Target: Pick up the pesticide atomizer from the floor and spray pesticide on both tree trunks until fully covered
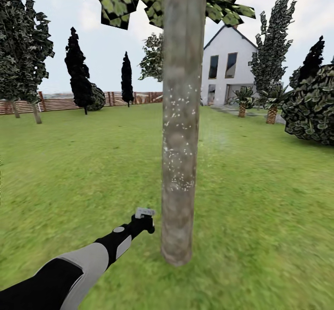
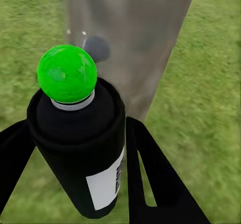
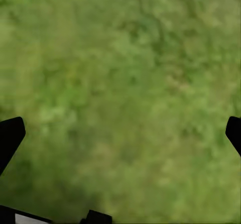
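**Spraying close to one trunk, with coverage still patchy**

Holding the pesticide atomizer [image 2: 80, 148] between closed jaws, the left gripper [image 1: 143, 222] sits low and just beside the tree trunk [image 1: 181, 124], on the robot's left of it, not touching. In the left wrist view the dark bottle with its green cap [image 2: 67, 73] fills the space between the two black fingers [image 2: 155, 179], and the trunk stands right behind it.

White flecks dot the trunk in a band from about mid-height down toward the gripper's level; the bark below that band, near the grass [image 1: 260, 199], and high up toward the leaves looks bare. My judgement is that the main risk is uneven coverage: staying at this one height would leave the base and upper trunk unsprayed, and the far side of the trunk cannot be checked from this position. A second risk is a knock, since the bottle is so near the bark that a small swing toward it could twist the atomizer in the grip.

The right gripper [image 3: 120, 133] hangs over grass with its jaws wide apart, holding nothing.

Counted: one atomizer, one trunk close by, two grippers. Which of the distant trees beyond the trunk is the second one to spray I cannot tell. One white house [image 1: 227, 69] stands behind the trunk, and one slatted fence [image 1: 60, 101] beyond it to the left.
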Available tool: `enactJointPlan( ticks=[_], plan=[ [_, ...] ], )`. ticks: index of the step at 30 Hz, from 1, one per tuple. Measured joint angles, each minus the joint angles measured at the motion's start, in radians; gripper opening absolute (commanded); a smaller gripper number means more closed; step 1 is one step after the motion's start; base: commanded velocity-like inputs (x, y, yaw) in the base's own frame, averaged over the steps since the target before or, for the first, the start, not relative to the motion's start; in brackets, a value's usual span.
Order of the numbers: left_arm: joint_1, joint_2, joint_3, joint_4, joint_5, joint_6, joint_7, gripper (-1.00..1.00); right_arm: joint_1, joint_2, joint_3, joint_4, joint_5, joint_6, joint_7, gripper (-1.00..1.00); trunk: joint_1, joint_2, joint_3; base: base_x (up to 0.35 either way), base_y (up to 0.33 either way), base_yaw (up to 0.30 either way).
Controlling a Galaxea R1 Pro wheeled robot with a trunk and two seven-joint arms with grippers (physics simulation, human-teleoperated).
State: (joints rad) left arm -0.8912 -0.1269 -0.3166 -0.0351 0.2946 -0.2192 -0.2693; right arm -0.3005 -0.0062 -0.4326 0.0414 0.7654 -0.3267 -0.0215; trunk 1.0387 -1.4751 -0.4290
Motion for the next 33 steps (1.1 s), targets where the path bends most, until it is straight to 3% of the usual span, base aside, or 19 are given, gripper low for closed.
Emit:
enactJointPlan(
  ticks=[10, 24, 33],
  plan=[
    [0.000, 0.001, 0.000, 0.000, 0.000, 0.000, 0.000, -1.00, 0.000, 0.002, 0.000, 0.001, 0.000, 0.000, 0.000, 1.00, 0.000, 0.000, 0.000, 0.112, 0.328, -0.015],
    [0.000, 0.004, 0.000, 0.000, 0.001, 0.002, 0.000, -1.00, 0.000, 0.004, 0.000, 0.002, 0.000, 0.000, 0.000, 1.00, 0.000, 0.000, 0.004, 0.032, 0.349, -0.251],
    [0.000, 0.004, 0.000, 0.000, 0.002, 0.002, 0.000, -1.00, 0.000, 0.004, 0.000, 0.002, 0.000, 0.000, 0.000, 1.00, 0.000, 0.000, 0.005, 0.000, 0.350, -0.047]
  ],
)
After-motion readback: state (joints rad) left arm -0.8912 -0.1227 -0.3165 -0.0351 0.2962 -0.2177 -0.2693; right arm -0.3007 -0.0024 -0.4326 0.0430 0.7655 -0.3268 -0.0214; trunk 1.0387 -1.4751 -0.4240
